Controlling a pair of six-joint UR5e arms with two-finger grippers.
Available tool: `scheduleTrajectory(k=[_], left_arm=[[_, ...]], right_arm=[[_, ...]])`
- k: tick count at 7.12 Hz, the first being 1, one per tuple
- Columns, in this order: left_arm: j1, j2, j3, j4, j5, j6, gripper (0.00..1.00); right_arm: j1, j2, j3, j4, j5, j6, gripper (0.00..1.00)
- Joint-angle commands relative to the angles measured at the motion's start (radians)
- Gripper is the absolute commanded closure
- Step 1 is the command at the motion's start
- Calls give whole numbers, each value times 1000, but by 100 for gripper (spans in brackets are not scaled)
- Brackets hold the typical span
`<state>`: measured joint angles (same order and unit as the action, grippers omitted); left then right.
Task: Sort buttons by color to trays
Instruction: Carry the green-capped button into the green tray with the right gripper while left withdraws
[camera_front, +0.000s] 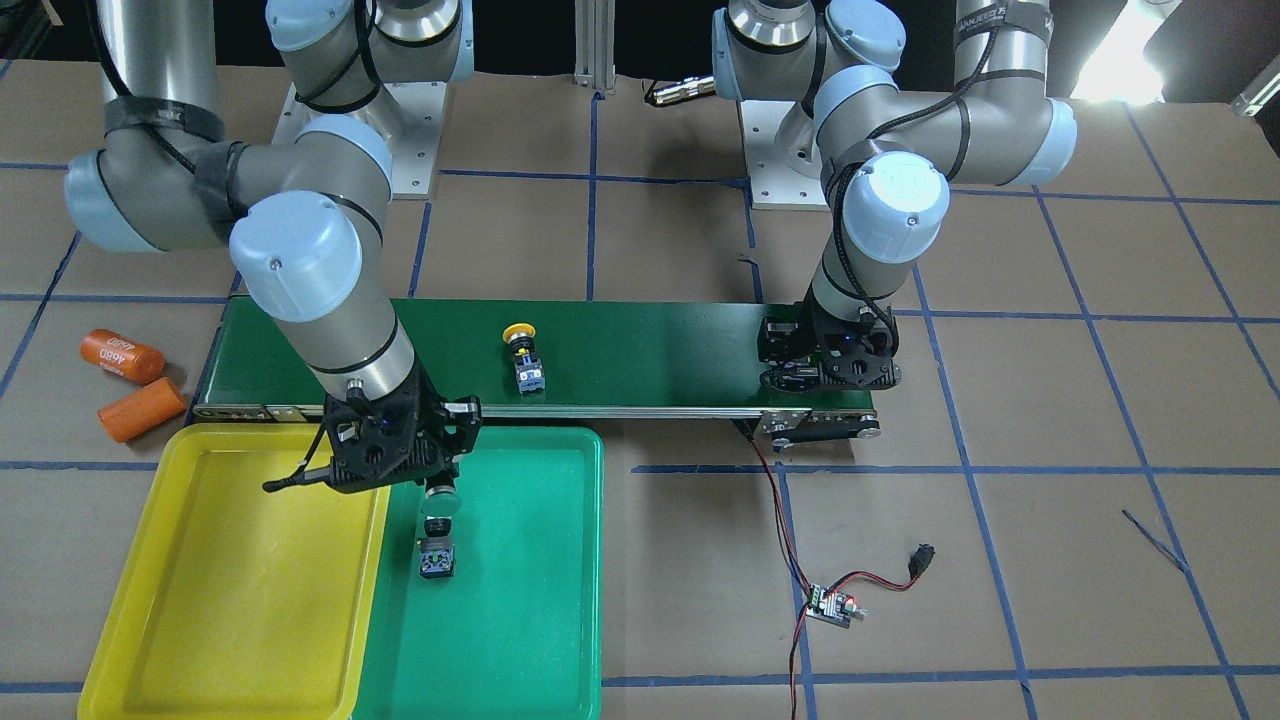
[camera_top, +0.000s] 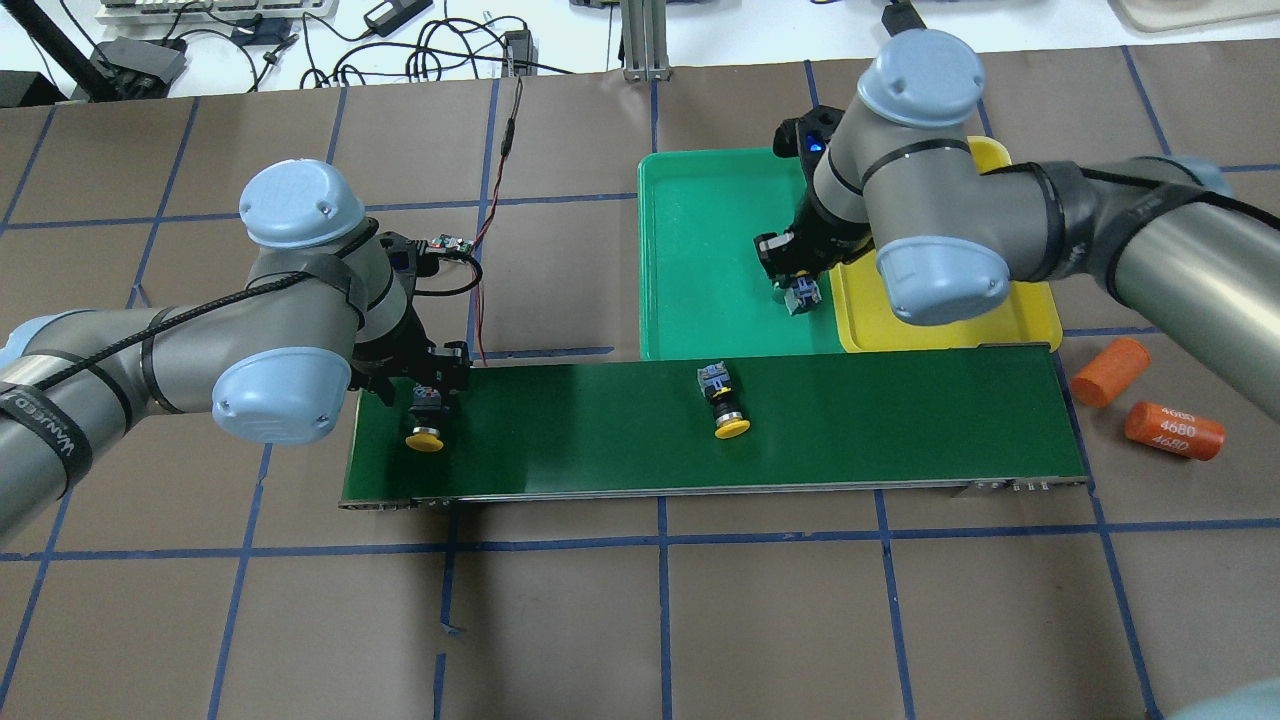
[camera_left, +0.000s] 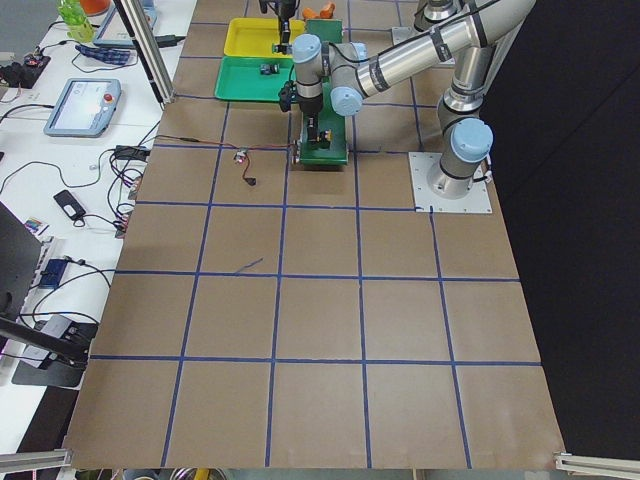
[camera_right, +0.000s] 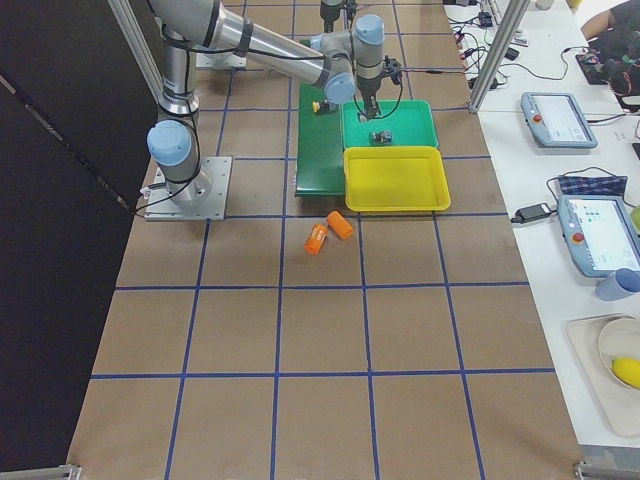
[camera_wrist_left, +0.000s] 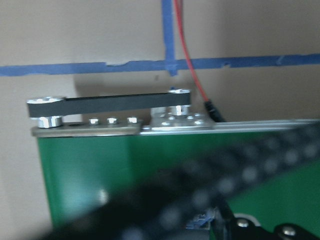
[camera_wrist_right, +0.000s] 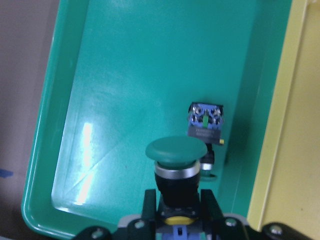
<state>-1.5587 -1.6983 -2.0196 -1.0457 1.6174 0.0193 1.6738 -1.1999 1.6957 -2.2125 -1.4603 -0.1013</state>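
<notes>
Closest to us, in the right wrist view, the right gripper (camera_wrist_right: 179, 207) is pinching the held green button (camera_wrist_right: 175, 151) by its dark body. Its jaws are narrowed to that body's width, and the mushroom cap is pointing away from the wrist. We are seeing it poised over the green tray (camera_wrist_right: 125, 60), near the wall that is running alongside the yellow tray (camera_wrist_right: 280, 125). Just beyond the held cap, a second button (camera_wrist_right: 205, 120) is lying on the green tray's floor with its blue terminal end facing the camera; its cap is hiding behind the held one, so we cannot tell its colour. Across the table, the left gripper (camera_top: 425, 385) is sitting low over one end of the dark-green conveyor belt (camera_top: 850, 430), right at a yellow button (camera_top: 425, 436) whose cap is pointing toward the robot. We cannot tell whether those jaws are gripping it or standing apart, since the left wrist view is giving us mostly blur. The other yellow button (camera_top: 722, 402) is lying on its side mid-belt, well apart from both grippers.
</notes>
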Motion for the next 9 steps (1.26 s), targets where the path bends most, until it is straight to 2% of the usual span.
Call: scheduleTrajectory(k=[1, 2, 3, 5, 6, 7, 9], left_arm=[[0, 46, 155, -166, -65, -21, 0], [0, 55, 274, -310, -62, -32, 0], [-1, 68, 368, -421, -60, -32, 0], [11, 112, 508, -590, -54, -22, 0], [12, 127, 550, -659, -39, -22, 0], [6, 121, 555, -690, -36, -28, 0], [19, 102, 574, -686, -28, -29, 0]], right_arm=[[9, 68, -70, 4, -6, -1, 20], [7, 62, -65, 32, -6, -3, 0], [1, 51, -65, 71, -6, -18, 0], [-19, -39, -48, 181, -20, -26, 0], [-40, -88, -22, 194, -53, -97, 0], [-83, -154, 49, 227, -63, -157, 0], [-181, -333, 264, 209, -45, -161, 0]])
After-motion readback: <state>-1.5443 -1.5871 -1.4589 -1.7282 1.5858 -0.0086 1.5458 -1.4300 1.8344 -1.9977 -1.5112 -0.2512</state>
